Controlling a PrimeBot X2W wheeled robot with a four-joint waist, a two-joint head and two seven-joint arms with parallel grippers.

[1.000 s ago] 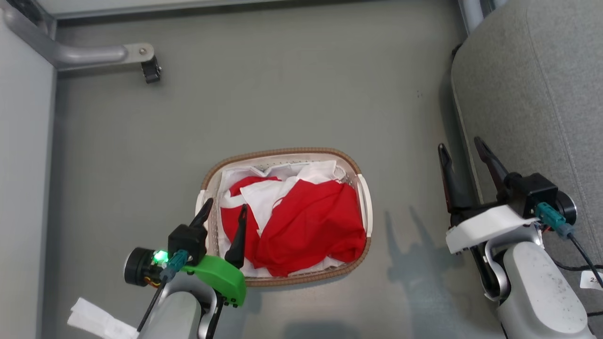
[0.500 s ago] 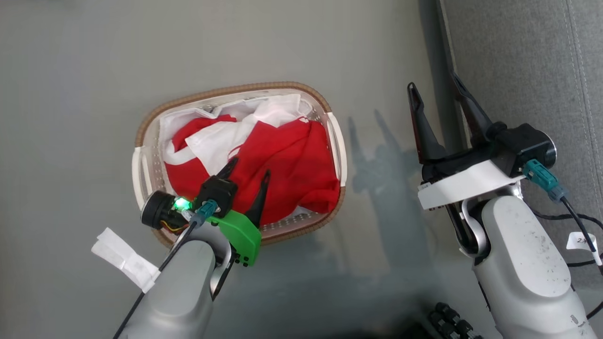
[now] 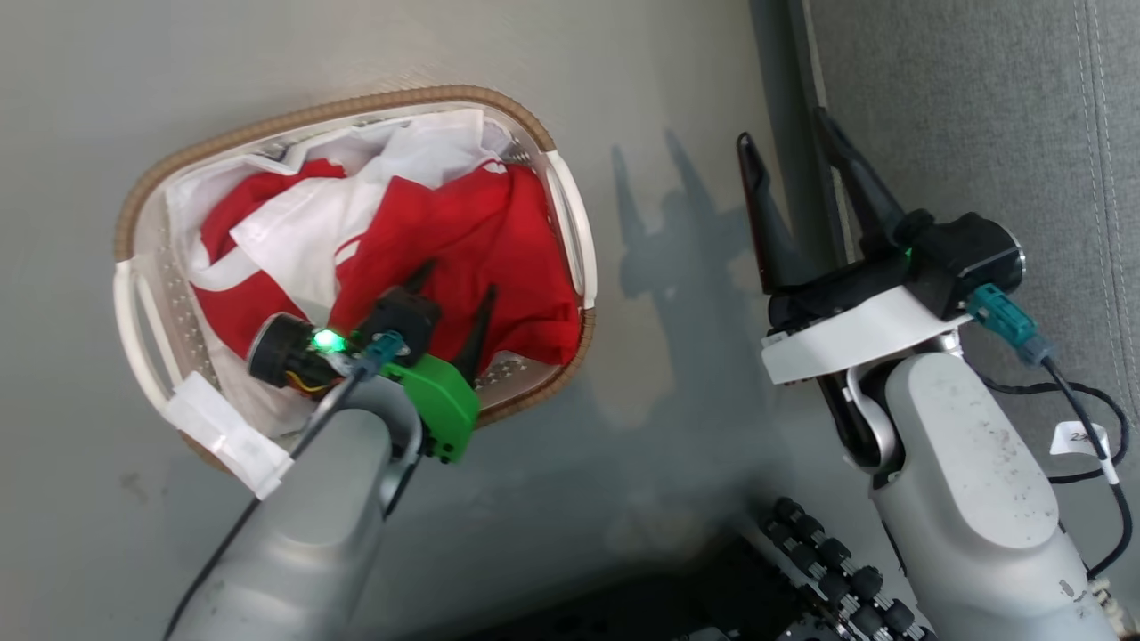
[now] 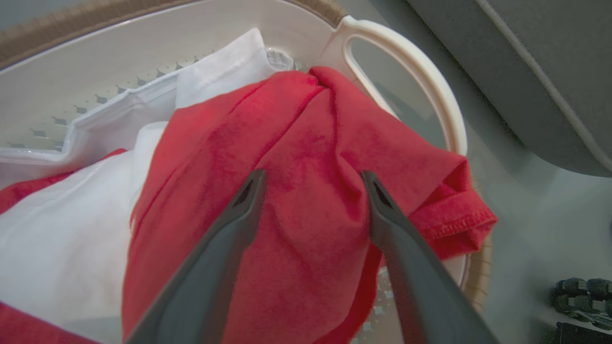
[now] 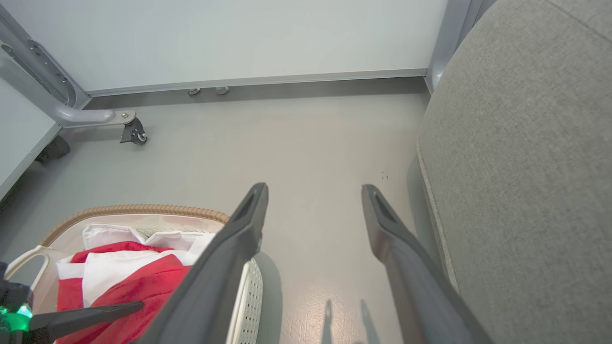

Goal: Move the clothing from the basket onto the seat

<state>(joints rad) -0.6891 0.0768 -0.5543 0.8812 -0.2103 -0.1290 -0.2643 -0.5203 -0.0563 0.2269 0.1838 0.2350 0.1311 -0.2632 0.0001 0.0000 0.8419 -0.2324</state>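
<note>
Basket (image 3: 427, 93): on the floor (image 3: 677, 383), left side of the scene. The clothing (image 3: 463, 240) lies crumpled inside it, mostly red, with a white panel (image 3: 294, 231) toward the left. One hemmed fold (image 4: 454, 224) laps over the right rim beside the handle (image 4: 430, 81). Nothing has been lifted out yet.

My left hand (image 3: 459, 278): over the right half of the heap, fingers spread as wide as they go, nothing between them. In the left wrist view the tips straddle a raised red ridge (image 4: 311, 143). I cannot tell whether they touch the cloth or sit just above it.

Handling, my judgement: light, limp knit with no stiffness. It should bunch and hold under a pinch rather than slip. It will hang long when raised, so the trailing end could snag on the rim or drag the other garment along. The two pieces lie tangled, and I cannot tell where one ends. Best hold: that ridge, a thick gather of red well clear of the white cloth at the far wall, which may be liner. Closing deep enough takes several layers.

My right hand (image 3: 782, 126): wide open and empty, above the floor between basket and seat.

Seat (image 3: 962, 107): far right, grey upholstery; no clothing on the part I see.
</note>
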